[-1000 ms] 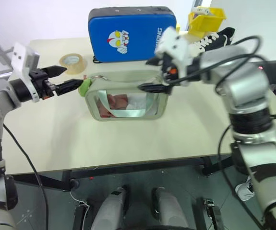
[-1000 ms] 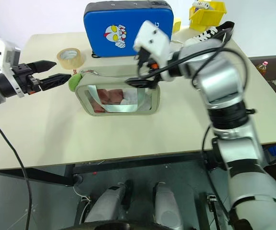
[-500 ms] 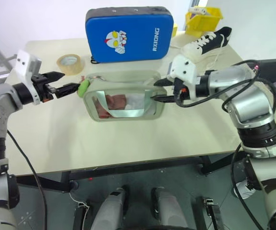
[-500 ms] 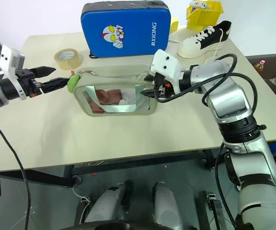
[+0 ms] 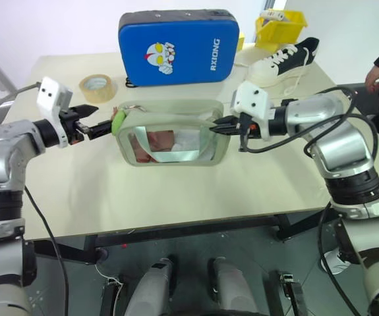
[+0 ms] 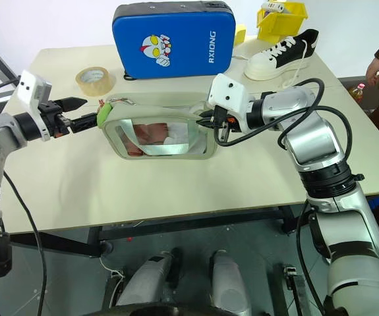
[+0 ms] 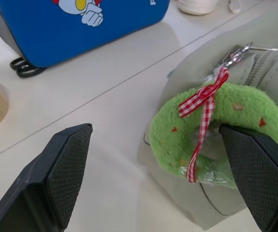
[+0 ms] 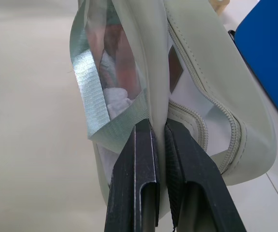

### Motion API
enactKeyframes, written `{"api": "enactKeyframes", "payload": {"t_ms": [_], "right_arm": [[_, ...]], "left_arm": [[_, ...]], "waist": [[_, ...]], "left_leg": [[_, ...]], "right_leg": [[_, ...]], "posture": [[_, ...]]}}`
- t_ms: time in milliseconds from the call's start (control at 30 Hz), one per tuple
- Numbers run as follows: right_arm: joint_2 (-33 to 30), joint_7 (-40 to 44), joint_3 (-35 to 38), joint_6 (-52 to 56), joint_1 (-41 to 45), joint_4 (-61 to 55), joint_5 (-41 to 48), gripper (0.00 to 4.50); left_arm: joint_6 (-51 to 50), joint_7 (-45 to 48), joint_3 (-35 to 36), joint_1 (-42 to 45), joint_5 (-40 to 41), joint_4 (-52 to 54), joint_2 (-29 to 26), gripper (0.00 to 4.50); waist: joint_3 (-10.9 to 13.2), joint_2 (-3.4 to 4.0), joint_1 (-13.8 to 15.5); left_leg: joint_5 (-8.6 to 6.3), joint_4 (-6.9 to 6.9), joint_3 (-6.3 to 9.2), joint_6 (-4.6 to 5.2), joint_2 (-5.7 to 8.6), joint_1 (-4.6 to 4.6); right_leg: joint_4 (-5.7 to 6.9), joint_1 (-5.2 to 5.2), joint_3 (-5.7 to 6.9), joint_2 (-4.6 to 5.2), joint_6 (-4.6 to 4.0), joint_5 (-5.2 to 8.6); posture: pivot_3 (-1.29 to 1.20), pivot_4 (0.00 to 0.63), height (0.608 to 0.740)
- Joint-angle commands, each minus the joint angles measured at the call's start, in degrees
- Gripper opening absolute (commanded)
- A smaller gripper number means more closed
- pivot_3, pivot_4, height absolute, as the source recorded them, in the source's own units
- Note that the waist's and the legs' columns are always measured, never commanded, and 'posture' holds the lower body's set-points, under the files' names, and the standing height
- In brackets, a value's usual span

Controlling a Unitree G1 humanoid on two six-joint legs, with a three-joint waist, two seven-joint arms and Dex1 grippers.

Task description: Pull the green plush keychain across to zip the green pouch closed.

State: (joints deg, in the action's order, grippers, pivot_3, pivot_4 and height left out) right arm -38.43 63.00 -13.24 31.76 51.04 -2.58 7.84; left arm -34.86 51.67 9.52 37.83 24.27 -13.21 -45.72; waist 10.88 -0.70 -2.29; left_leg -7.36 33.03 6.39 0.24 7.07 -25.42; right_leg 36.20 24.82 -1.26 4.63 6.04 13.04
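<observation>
Fingers of the left gripper [image 7: 153, 179] stand spread wide, holding nothing, one on either side of the green plush keychain [image 7: 221, 128], which sits between them without being pinched. That keychain hangs at the nine o'clock end of the green pouch [image 5: 174, 131], clipped by a small metal ring to the zipper and tied with a red-and-white checked ribbon. It looks light, fuzzy and squashy, so a grip on the plush body would probably give and compress; closing across its fat middle, close to the ring, seems the surest hold, since the ribbon alone would likely slip. The pouch stands near the centre of the surface [image 5: 176, 191], with the tape roll [image 5: 97, 84] at about eleven o'clock from it and the blue case [image 5: 178, 46] at twelve o'clock. Its walls look soft and thin, with a clear window that would probably buckle under a sideways pull, so the body needs anchoring. At the three o'clock end, the right gripper [image 8: 159, 140] has its fingers closed on a fold of the pouch's edge, pinching the fabric flat between them. That hold seems well placed to brace the pouch against the zip's drag.
</observation>
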Motion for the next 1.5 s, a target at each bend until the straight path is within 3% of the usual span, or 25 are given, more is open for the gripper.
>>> {"api": "enactKeyframes", "payload": {"t_ms": [33,67,167,400,633,767,1000,1100,1233,1433,1500], "right_arm": [[0.0,0.5,-0.5,-0.8,0.8,-2.0,-0.1,0.04],[0.0,0.5,-0.5,-0.7,0.8,-2.0,-0.1,0.04],[0.4,-0.1,-0.6,-1.3,1.3,-1.3,-0.9,0.0],[0.7,-0.7,-0.2,-1.5,1.8,-0.4,-1.4,0.0],[1.1,-1.3,-0.1,-2.2,2.5,1.3,-2.1,0.0],[1.5,-1.3,-0.1,-2.3,2.7,1.7,-2.2,0.0],[2.4,-2.3,0.0,-1.9,2.8,1.3,-2.1,0.0],[2.4,-2.6,0.1,-1.6,2.4,0.9,-2.0,0.0],[2.1,-2.8,0.2,-1.5,1.9,0.6,-2.0,0.0],[2.0,-2.8,0.3,-2.0,2.2,1.4,-2.1,0.0],[2.0,-2.8,0.3,-2.3,2.2,1.7,-2.2,0.0]], "left_arm": [[2.4,0.5,-1.2,1.4,-1.4,-1.2,0.6,4.5],[2.7,0.6,-1.3,1.6,-1.6,-1.7,0.8,4.5],[4.1,-0.4,-1.0,3.3,-2.3,-4.8,2.1,3.65],[4.8,0.2,-1.3,4.8,-2.8,-5.9,3.1,0.04],[-0.1,2.2,2.1,11.9,2.7,-6.2,2.8,0.04],[-3.0,4.5,0.5,16.0,4.8,-3.4,3.9,0.04],[5.6,4.8,-10.7,16.5,-5.5,-2.0,6.5,0.04],[8.1,4.3,-11.3,16.7,-7.0,-3.9,7.7,0.04],[8.3,6.0,-10.5,17.5,-7.1,-4.4,6.3,1.44],[6.6,11.2,-8.3,19.4,-6.8,-4.8,-1.9,4.41],[5.5,13.7,-7.3,18.7,-6.2,-3.8,-5.7,4.41]], "waist": [[0.0,0.0,0.0],[0.0,0.0,0.0],[0.0,0.0,0.1],[0.0,0.0,-0.1],[0.0,-0.01,0.1],[0.0,-0.01,0.1],[0.0,-0.01,0.0],[0.0,-0.01,-0.1],[0.0,-0.01,-0.1],[0.0,0.0,-0.3],[0.0,0.0,-0.3]], "left_leg": [[0.0,0.0,0.0,0.0,0.0,0.0],[0.0,0.0,0.0,0.0,0.0,0.0],[0.0,0.0,0.0,0.0,0.0,0.0],[0.0,0.0,0.01,0.0,0.0,0.0],[0.0,0.05,0.03,0.0,0.01,-0.02],[0.0,0.06,0.02,0.0,0.02,-0.01],[0.02,0.05,0.02,0.0,0.01,0.03],[0.01,0.05,0.01,0.01,0.01,0.02],[0.01,0.05,0.01,0.01,0.0,0.02],[0.01,0.03,0.01,0.01,0.0,0.01],[0.01,0.02,0.01,0.01,0.0,0.01]], "right_leg": [[0.0,0.0,0.0,0.0,0.0,0.0],[0.0,0.0,0.0,0.0,0.0,0.0],[0.0,0.0,0.01,0.0,0.0,0.0],[0.0,0.01,0.01,-0.01,0.02,-0.01],[0.01,-0.01,0.09,-0.01,0.03,-0.02],[0.0,-0.02,0.1,-0.01,0.04,-0.02],[0.02,-0.06,0.08,-0.03,0.04,-0.02],[0.02,-0.04,0.06,-0.04,0.04,-0.02],[0.02,-0.03,0.07,-0.04,0.04,-0.02],[0.02,0.0,0.06,-0.06,0.04,-0.02],[0.02,0.01,0.05,-0.06,0.04,-0.01]], "posture": [[0.0,0.15,0.74],[0.0,0.15,0.74],[0.0,0.15,0.74],[0.0,0.15,0.74],[0.0,0.15,0.74],[0.0,0.15,0.74],[0.0,0.15,0.74],[0.0,0.15,0.74],[0.0,0.15,0.74],[0.0,0.15,0.74],[0.0,0.15,0.74]]}}
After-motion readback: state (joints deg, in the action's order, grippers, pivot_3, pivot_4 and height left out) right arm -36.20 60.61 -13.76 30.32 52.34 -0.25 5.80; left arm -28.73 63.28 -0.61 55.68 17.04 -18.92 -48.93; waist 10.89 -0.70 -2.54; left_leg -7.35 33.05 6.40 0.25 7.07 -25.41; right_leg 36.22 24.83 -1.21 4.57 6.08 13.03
